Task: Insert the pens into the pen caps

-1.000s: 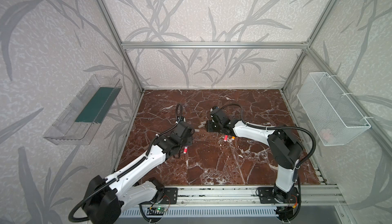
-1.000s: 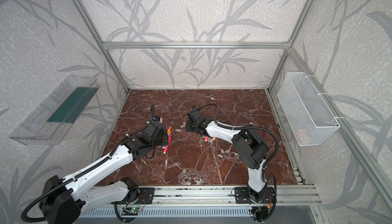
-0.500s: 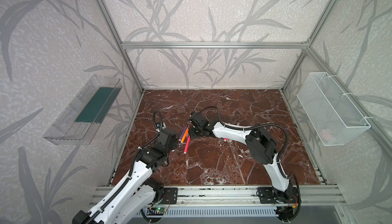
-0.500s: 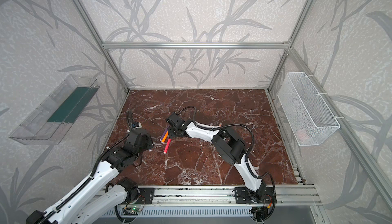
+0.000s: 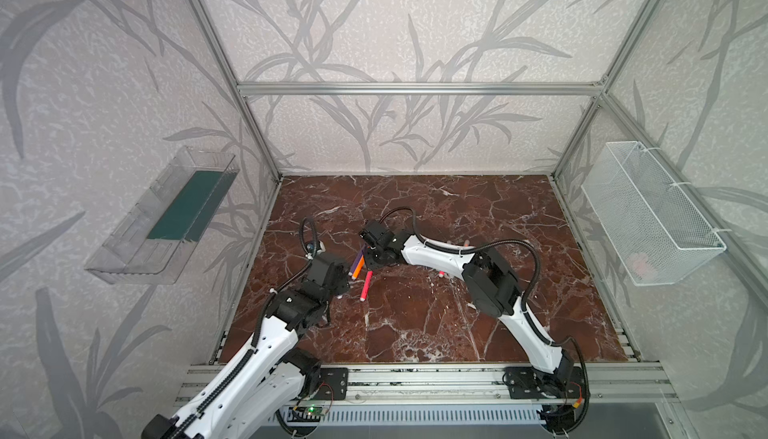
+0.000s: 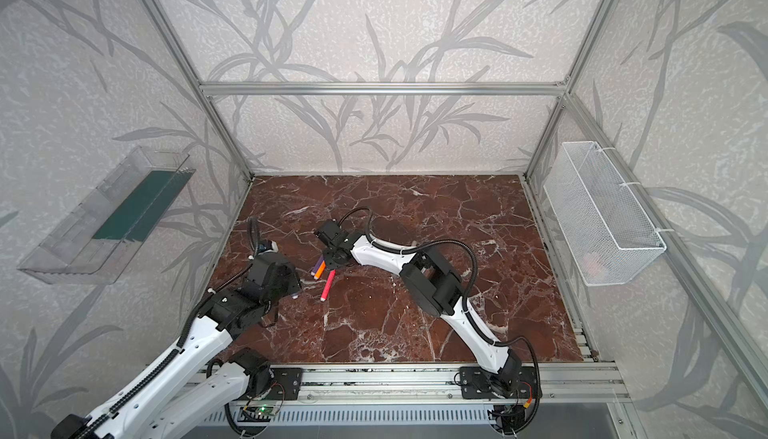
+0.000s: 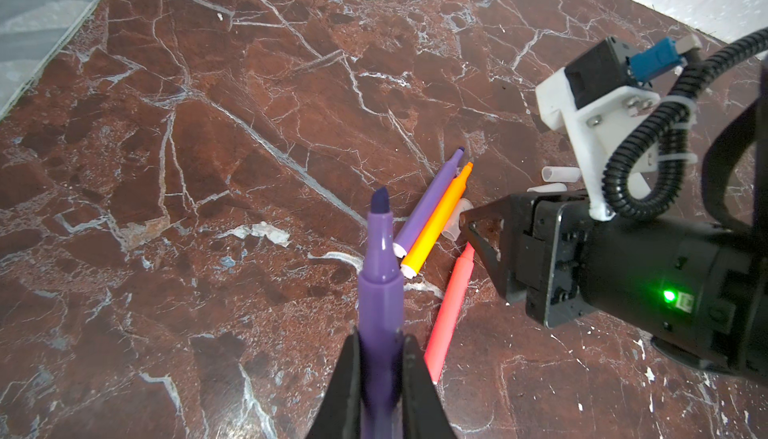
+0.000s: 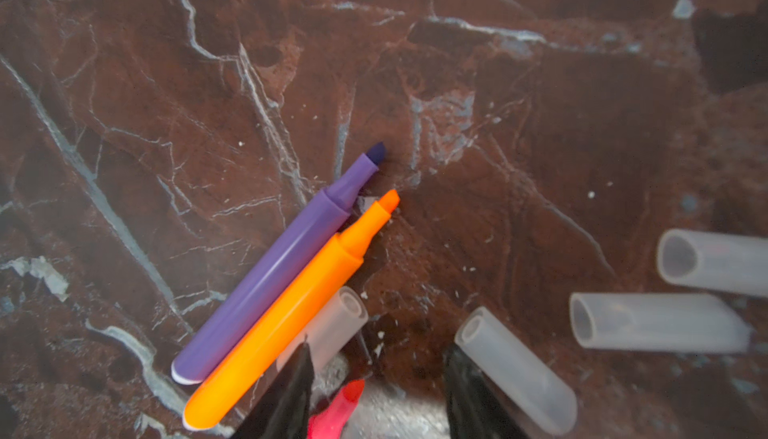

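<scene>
In both top views the loose pens lie on the marble surface (image 5: 419, 324) toward its left edge, about midway between front and back. A purple pen (image 5: 356, 263) and an orange pen (image 5: 360, 268) touch side by side, and a pink-red pen (image 5: 366, 286) lies just beside them toward the front edge. The left arm (image 5: 291, 308) and the right arm (image 5: 432, 252) both lean over this cluster. The right one crosses the middle, likely because the caps lie there.

In the left wrist view, the left gripper (image 7: 380, 374) is clamped on the barrel of a second purple pen (image 7: 379, 266). Its tip juts out ahead of the fingers, probably to present it to a cap. The right gripper (image 7: 478, 231) sits low beside the nearest cap (image 7: 454, 225), which touches the orange pen.

In the right wrist view, the right gripper's jaws stand apart and pinch nothing, with the pink-red pen's tip lying between them. The nearest cap rests against the orange barrel by one finger, and a second cap (image 8: 519, 370) lies just beside the other finger. Two farther caps (image 8: 656, 322) lie beyond. The gripper looks set to take a cap; I cannot tell which.
</scene>
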You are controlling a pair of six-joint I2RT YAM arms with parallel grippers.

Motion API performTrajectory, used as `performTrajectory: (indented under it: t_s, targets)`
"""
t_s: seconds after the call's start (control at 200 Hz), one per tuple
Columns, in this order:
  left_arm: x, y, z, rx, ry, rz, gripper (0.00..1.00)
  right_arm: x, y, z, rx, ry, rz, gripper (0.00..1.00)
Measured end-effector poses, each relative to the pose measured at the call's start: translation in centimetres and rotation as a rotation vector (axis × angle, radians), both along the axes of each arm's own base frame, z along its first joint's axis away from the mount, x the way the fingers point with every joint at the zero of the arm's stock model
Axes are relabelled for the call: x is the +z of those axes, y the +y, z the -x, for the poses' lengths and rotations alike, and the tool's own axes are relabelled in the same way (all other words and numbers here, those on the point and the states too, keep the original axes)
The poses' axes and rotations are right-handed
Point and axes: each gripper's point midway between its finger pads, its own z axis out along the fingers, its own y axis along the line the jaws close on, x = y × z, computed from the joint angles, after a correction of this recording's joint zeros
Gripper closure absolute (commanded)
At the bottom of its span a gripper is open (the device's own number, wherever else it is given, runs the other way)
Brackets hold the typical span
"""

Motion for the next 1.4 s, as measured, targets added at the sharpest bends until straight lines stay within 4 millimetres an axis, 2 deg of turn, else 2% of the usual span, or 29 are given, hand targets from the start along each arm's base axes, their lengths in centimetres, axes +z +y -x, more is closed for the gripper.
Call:
performTrajectory:
  t_s: [0.175,0.685,0.94,1.07,1.254,1.314,1.404]
  targets:
    - [-0.1,-0.1,0.0,-0.005,0.003,0.005,1.0,-0.5,0.0,0.0,0.002,0.001,0.007,0.48]
    - [-0.4,-0.4,0.0,-0.014,0.013,0.012,1.0,-0.1,0.3,0.4,0.018,-0.021,-0.063,0.42]
    - [-0.5,-0.5,0.0,-0.019,0.016,0.016,1.0,1.2,1.3,-0.3,0.019,-0.037,-0.086,0.42]
    - [-0.4,-0.5,-0.1,-0.018,0.015,0.017,1.0,1.3,1.5,-0.5,0.018,-0.04,-0.085,0.45]
    - [-0.6,-0.4,-0.1,-0.014,0.016,0.018,1.0,-0.3,1.1,-0.2,0.014,-0.024,-0.047,0.51]
    - [-0.6,-0.4,0.0,-0.016,0.018,0.019,1.0,-0.3,1.1,-0.2,0.013,-0.027,-0.045,0.56]
    - [-0.6,-0.4,0.0,-0.016,0.018,0.019,1.0,-0.3,1.0,-0.2,0.012,-0.027,-0.039,0.56]
